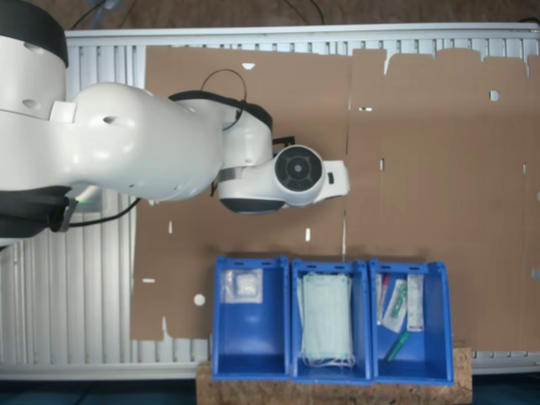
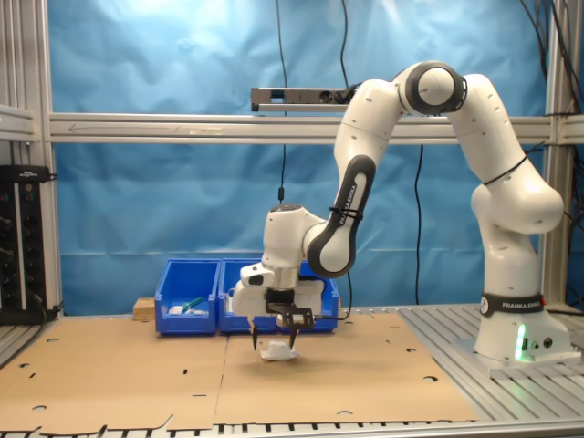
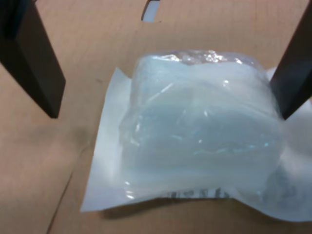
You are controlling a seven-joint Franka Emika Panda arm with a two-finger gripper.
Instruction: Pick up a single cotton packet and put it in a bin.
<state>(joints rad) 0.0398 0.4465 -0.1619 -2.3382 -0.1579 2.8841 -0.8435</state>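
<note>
Gripper (image 2: pixel 273 341) low over the cotton packet (image 2: pixel 276 350), which lies on the cardboard sheet (image 2: pixel 137 374) at lower centre of the second exterior view. Wrist view: fingers (image 3: pixel 34 63) spread, one each side of the packet, nothing pinched. Judged: pick not yet made; lift, carry and drop remain.

First exterior view, bottom of frame: three blue bins in a row. The bin (image 1: pixel 251 316) toward the first exterior view's left already holds one packet; the middle one holds green masks (image 1: pixel 327 319). Path looks open.
</note>
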